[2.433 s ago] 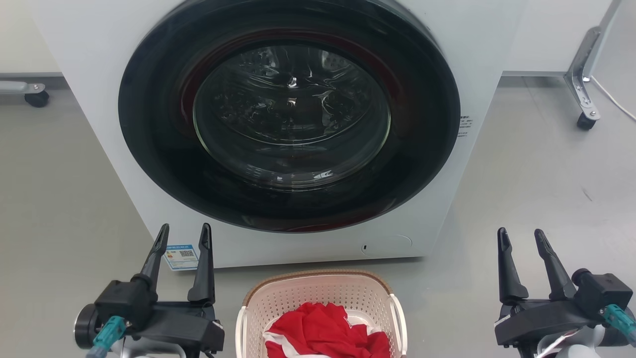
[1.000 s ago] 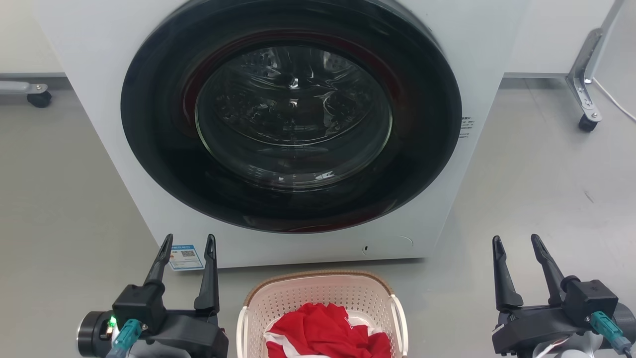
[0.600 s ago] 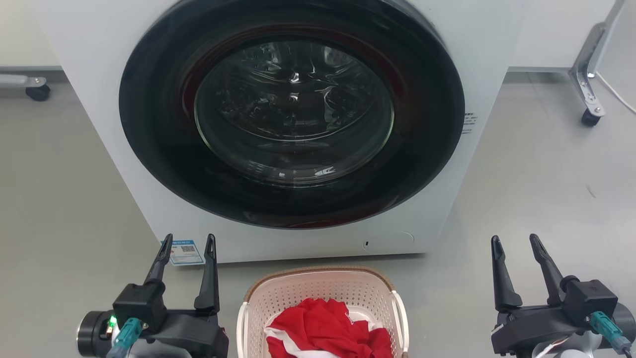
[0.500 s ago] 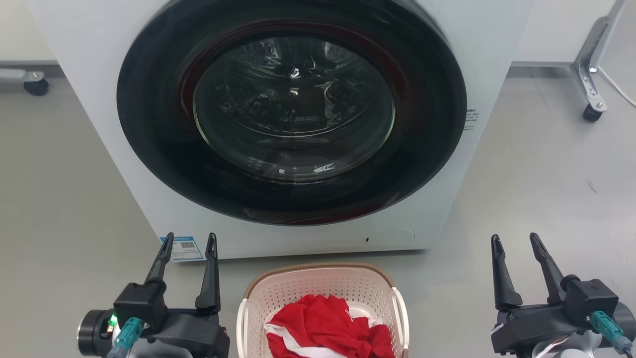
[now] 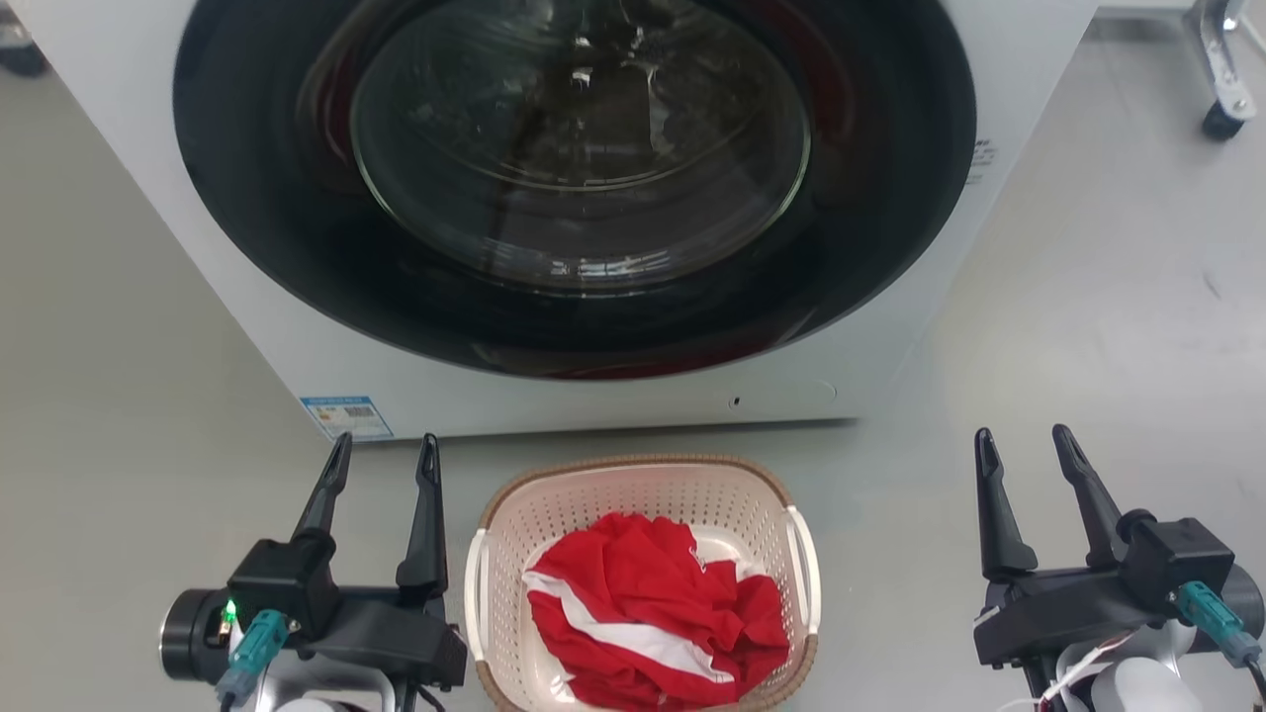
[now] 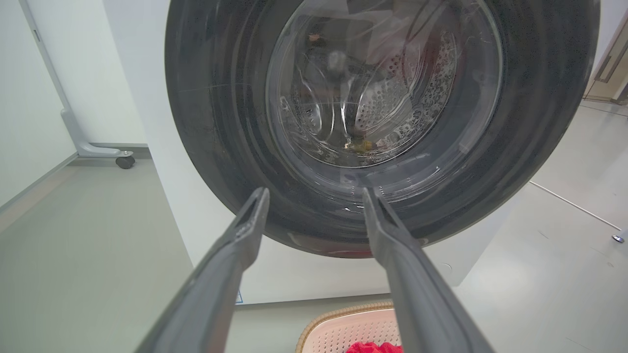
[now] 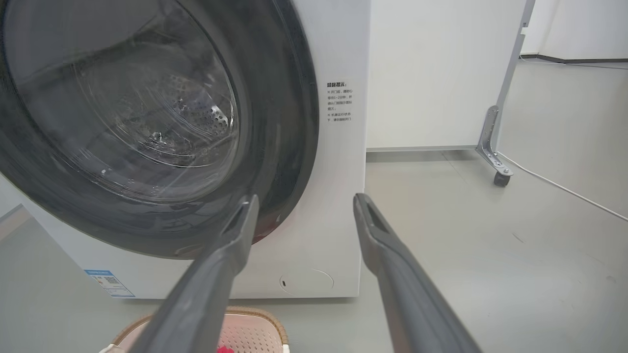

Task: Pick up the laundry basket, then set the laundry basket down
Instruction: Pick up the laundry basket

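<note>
I have the rounded-rectangular cream-white perforated plastic laundry basket [image 5: 633, 491] with its brown woven-look rim sitting on the grey floor [image 5: 1088, 297]. It is just in front of the base of the white front-loading washing machine [image 5: 613, 400], whose round dark door is closed. A crumpled red garment with a white stripe [image 5: 643, 603] lies inside. The basket sits between my two arms but not midway. The left end effector [image 5: 385, 442] has its inner finger just beside the basket's white left handle [image 5: 474, 593]. The right end effector [image 5: 1021, 435] is well apart from the white right handle [image 5: 809, 569], so the left arm is the nearer one. Both end effectors are spread wide and empty, fingers pointing toward the machine and held above the floor. In each wrist view the basket rim shows low down, below the fingers, so I judge the coming move is down and inward on each side. The basket's long axis seems to run from left to right in front of the machine, with a handle on each short end. I can't be sure, as the head view's bottom edge cuts off its near side. The floor looks smooth and level, open to left and right, and a castor leg [image 5: 1221, 109] stands off toward the far right.
</note>
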Robot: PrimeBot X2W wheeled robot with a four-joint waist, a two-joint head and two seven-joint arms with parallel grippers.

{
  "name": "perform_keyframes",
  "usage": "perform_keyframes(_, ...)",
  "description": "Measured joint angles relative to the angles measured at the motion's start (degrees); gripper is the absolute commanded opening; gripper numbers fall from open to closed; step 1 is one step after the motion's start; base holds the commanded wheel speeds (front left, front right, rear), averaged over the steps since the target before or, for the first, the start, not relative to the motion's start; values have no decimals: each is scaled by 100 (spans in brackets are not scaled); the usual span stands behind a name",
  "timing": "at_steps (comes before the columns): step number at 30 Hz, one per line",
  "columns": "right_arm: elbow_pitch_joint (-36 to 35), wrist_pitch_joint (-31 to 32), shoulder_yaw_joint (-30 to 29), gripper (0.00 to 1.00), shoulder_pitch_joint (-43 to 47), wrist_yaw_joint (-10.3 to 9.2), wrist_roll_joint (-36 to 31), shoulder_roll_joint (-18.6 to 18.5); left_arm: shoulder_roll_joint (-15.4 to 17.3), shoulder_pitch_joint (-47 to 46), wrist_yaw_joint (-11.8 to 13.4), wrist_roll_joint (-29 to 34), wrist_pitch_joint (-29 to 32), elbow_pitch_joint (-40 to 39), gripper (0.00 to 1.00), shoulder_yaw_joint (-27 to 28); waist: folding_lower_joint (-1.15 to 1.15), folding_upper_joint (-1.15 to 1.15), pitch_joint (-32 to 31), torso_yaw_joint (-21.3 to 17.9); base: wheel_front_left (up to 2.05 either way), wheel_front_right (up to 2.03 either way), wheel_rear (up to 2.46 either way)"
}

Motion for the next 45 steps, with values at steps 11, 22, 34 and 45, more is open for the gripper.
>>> perform_keyframes(11, 138, 103, 29, 100, -424, 0, 47, 110, -100, -476, 0, -11, 51, 232, 100, -35, 1, 0, 823, -8, 0, 0, 0)
perform_keyframes(22, 345, 202, 116, 100, -1013, 49, 44, 158, -153, -1168, -57, -129, 249, 723, 100, -2, 0, 0, 1694, -32, 0, 0, 0)
perform_keyframes(34, 854, 352, 315, 100, -1991, 154, 10, 358, -159, -2226, -256, -368, 489, 1649, 100, 160, 1, 1, 2655, -96, 0, 0, 0)
perform_keyframes(45, 1771, 449, 567, 100, -2560, 319, -41, 504, -162, -2739, -546, -558, 672, 2822, 100, 209, 0, 1, 3302, -149, 0, 0, 0)
